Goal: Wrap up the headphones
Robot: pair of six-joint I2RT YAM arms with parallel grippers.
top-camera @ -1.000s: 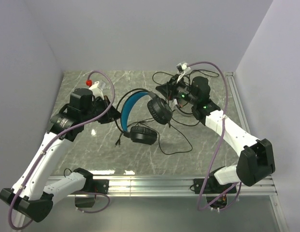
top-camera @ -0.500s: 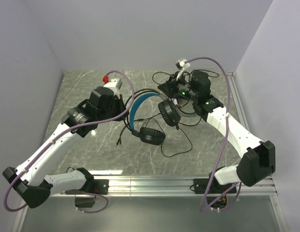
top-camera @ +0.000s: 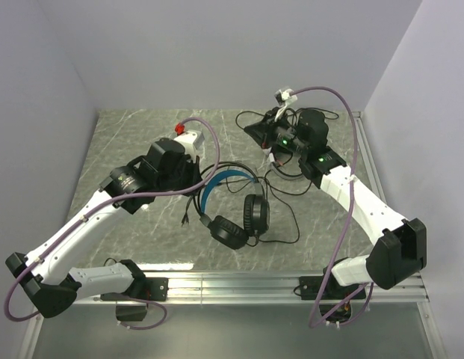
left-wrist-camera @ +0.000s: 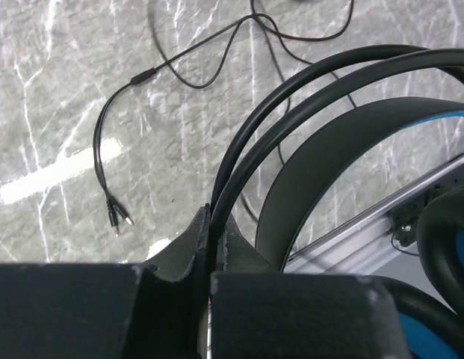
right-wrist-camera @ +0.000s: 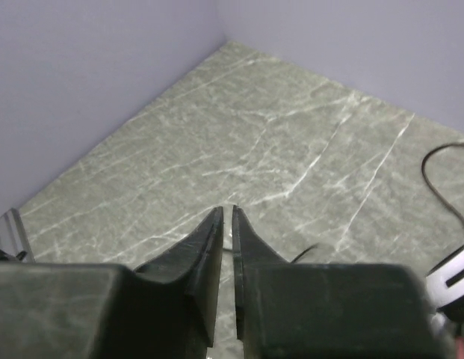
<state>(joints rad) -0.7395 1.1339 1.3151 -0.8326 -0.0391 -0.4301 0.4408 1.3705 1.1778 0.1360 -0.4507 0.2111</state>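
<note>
Top external view: a black headset with a blue-lined headband (top-camera: 230,196) sits at the centre of the frame. The left gripper (top-camera: 193,178) holds its band from the left, and its two ear cups (top-camera: 226,232) hang in the air above the marble table (top-camera: 127,142). The right gripper (top-camera: 263,138) is at the upper right, over a tangle of thin black cable.

Left wrist view: the fingers are clamped on the two thin black arches of the headband, low in the frame. The headset's cable (left-wrist-camera: 179,67) trails loose across the upper left and ends in twin jack plugs (left-wrist-camera: 118,218) at mid left.

Right wrist view: the fingers stand a narrow slit apart with nothing visible between them.

To do this step well, the left arm would likely do best keeping the band steady and lifted. The right gripper would then open wider, pick up the loose cable near the ear cup rather than at the plugs, and lay even turns without snagging or pulling the wire tight.

No brand, label or readable writing shows in any view.
</note>
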